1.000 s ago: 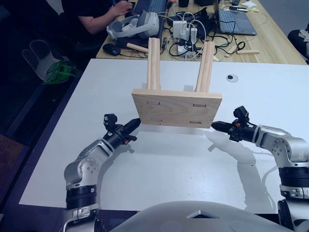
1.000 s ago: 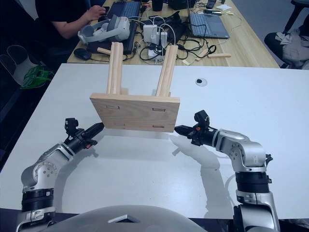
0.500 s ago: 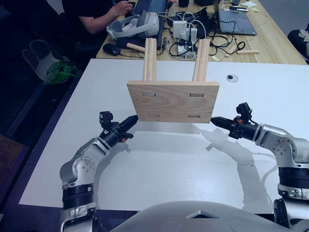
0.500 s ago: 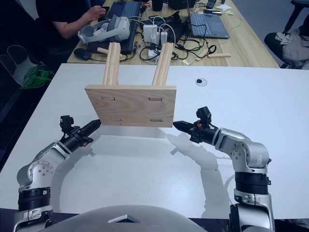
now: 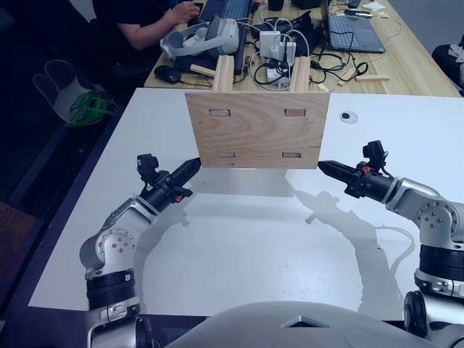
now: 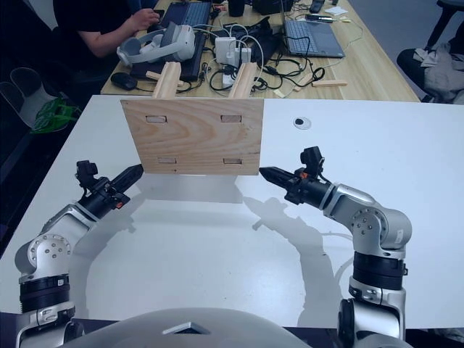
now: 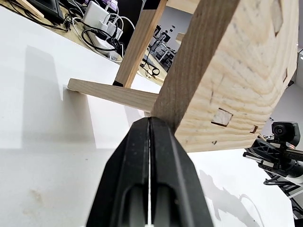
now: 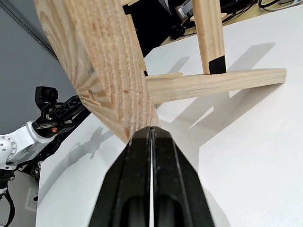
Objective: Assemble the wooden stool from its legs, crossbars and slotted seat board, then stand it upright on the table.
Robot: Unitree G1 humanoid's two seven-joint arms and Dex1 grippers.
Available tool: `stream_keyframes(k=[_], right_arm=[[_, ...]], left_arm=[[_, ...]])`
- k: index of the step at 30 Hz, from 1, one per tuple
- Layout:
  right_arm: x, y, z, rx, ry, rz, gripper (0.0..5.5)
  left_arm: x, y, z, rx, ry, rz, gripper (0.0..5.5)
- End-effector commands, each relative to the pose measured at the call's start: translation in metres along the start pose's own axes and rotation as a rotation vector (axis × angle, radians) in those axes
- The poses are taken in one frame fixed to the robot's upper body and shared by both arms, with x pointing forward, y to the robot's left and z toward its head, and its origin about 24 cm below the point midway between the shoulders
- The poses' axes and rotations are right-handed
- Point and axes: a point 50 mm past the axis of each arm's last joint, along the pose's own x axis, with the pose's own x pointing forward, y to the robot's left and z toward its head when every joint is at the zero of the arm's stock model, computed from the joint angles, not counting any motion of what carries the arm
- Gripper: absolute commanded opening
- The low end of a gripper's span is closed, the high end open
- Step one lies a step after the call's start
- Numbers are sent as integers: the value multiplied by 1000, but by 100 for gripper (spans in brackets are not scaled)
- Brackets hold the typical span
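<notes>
Seat board [image 5: 255,129] less steep — headset [image 5: 199,36] behind

Bright overhead light, soft shadows on white table [image 5: 239,254], bg left dim

Seat board [image 5: 254,130] has tipped back, from near vertical to leaning with its top edge away, slotted face toward the robot. Legs [image 5: 223,72] now show as short stubs above its top edge. Left gripper [image 5: 195,164] and right gripper [image 5: 322,166] have followed its lower corners upward.
</notes>
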Motion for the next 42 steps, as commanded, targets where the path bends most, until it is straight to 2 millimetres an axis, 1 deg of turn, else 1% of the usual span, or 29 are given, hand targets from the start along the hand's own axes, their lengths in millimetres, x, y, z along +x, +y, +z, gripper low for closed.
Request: stream_keyframes(k=[1,4,8,12,23,27,31,35,42], right_arm=[[25,33,12,-12,-43,238,0],[26,35,14,-10,-52,248,0],[26,36,18,-8,-64,257,0],[26,39,21,-6,-77,269,0],[28,45,28,2,-108,294,0],[28,47,32,5,-121,303,0],[28,48,33,10,-130,306,0],[28,48,34,14,-136,307,0],[29,49,38,15,-150,313,0]], left_arm=[[27,-36,4,-27,15,-225,1],[31,-43,8,-24,5,-231,1],[32,-46,11,-24,-5,-231,1],[32,-51,18,-18,-23,-242,1],[44,-81,34,-7,-58,-276,1],[45,-78,35,-17,-58,-262,1],[41,-71,30,-26,-50,-247,1],[39,-69,28,-25,-47,-236,1],[42,-78,29,-19,-48,-233,1]])
